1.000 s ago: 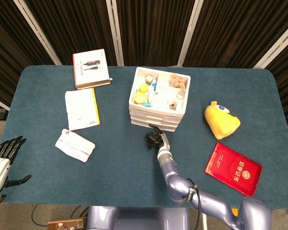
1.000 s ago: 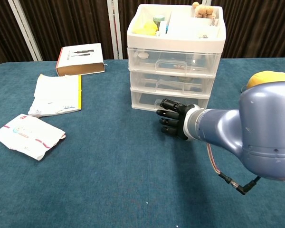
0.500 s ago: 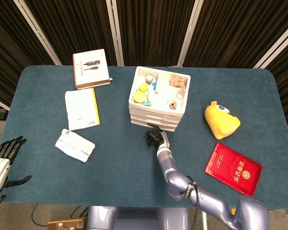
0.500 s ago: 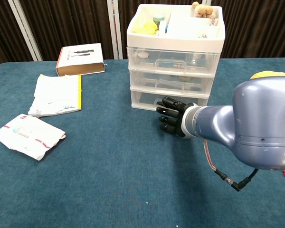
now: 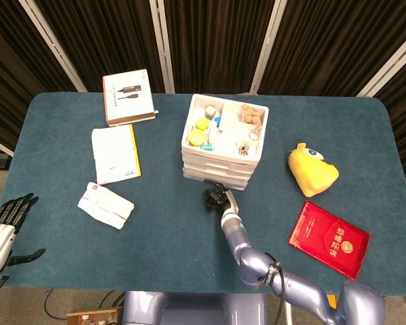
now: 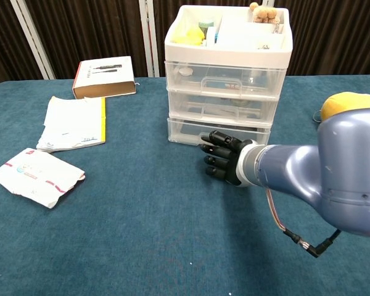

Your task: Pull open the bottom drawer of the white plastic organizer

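Gripping btm drawer (image 6: 191, 131) front w/ right hand (image 6: 221, 161).

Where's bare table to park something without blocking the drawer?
Bare blue cloth lies between the white paper packet and the right hand, and at the far right corner behind the yellow plush toy. It is crowded directly before the white plastic organizer, and between toy and red booklet.

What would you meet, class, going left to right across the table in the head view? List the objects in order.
Left hand → white packet → white organizer → yellow plush toy → red booklet.
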You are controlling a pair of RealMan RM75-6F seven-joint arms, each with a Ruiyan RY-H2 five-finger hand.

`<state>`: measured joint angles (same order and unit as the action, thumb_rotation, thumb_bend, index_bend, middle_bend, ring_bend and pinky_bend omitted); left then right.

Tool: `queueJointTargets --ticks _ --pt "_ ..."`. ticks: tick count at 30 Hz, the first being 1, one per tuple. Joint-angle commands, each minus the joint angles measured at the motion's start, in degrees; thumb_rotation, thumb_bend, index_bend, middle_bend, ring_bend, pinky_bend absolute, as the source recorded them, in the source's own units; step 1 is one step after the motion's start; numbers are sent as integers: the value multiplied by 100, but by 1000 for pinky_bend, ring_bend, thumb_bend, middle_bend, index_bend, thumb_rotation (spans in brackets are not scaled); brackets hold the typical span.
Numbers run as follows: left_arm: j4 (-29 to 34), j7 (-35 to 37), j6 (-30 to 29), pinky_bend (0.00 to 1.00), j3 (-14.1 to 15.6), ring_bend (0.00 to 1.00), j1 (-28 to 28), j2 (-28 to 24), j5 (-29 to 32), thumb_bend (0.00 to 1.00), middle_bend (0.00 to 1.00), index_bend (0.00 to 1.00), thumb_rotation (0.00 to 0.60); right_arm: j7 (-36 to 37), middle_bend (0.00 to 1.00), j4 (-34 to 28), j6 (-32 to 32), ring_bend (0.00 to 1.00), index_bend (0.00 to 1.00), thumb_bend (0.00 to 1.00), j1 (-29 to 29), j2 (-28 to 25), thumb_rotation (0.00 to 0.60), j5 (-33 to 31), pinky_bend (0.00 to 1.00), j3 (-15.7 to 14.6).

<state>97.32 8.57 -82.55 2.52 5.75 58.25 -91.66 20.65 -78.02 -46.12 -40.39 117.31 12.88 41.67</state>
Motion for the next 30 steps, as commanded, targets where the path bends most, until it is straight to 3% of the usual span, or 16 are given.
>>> queueJointTargets --ticks 1,11,19,24,30 --pt "6 -1 -2 0 4 0 -1 1 -6 8 0 0 600 39 765 -145 10 803 320 816 99 -48 600 89 880 -80" --pt "4 -24 -13 0 7 0 -5 9 -16 8 0 0 600 122 764 -710 -49 800 313 816 442 -164 600 417 880 -449" --pt "-2 -19 -24 0 3 0 -8 9 -15 8 0 0 600 13 708 -1025 -63 750 4 804 611 -282 600 707 839 -842" --pt "-1 -9 -29 0 7 0 -11 5 -22 9 0 0 600 -110 697 -1415 -142 742 0 799 755 -436 600 1007 833 -1136" --pt "2 -8 -42 0 8 0 -18 3 -21 8 0 0 600 -324 697 -2129 -523 742 0 799 1005 -640 600 1965 833 -1567"
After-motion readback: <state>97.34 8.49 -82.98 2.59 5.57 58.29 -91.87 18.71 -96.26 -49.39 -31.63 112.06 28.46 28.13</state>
